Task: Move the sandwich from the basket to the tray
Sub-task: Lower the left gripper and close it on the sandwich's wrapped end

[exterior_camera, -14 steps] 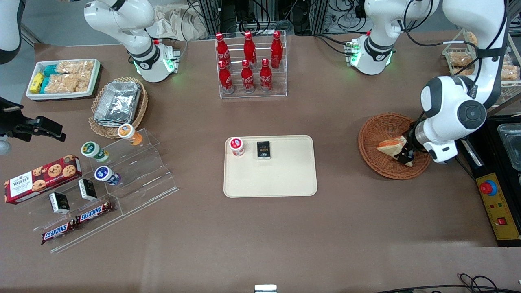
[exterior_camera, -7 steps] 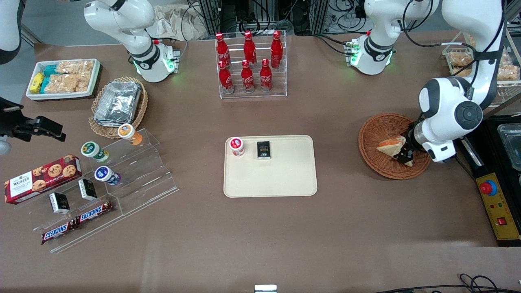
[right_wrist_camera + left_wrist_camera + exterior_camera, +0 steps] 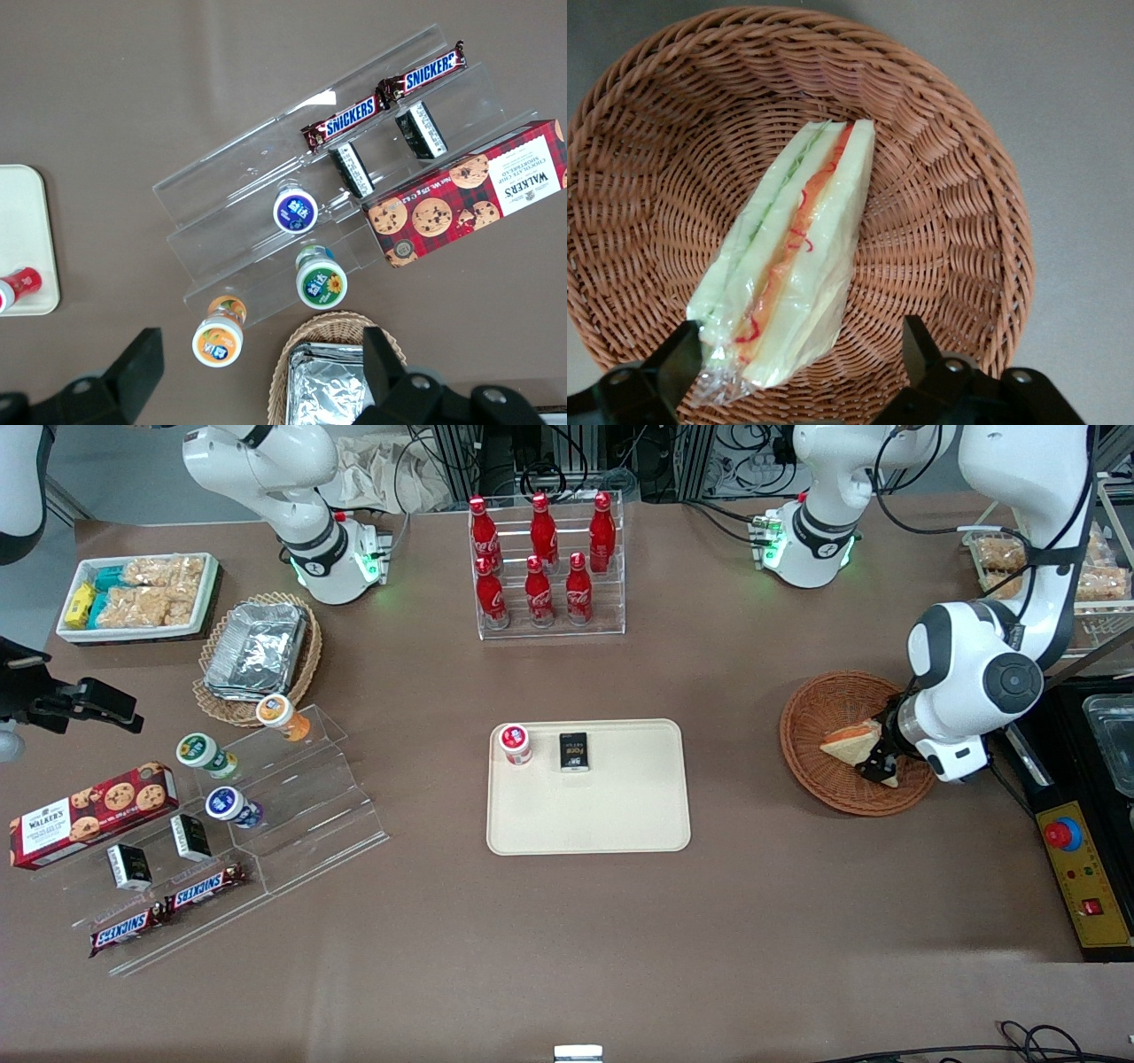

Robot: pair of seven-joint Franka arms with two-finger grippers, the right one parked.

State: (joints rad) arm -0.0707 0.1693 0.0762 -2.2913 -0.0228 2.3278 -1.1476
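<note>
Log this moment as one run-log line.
stage: grasping | gripper: in basket, jaws open astride sandwich | sandwich: in basket | tray: awaiting sandwich

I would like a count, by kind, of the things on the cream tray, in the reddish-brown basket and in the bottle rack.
Red bottles in the rack: 6
Red-lidded cup on the tray: 1
Black packet on the tray: 1
Sandwich in the basket, with the gripper open at it: 1
Total: 9
</note>
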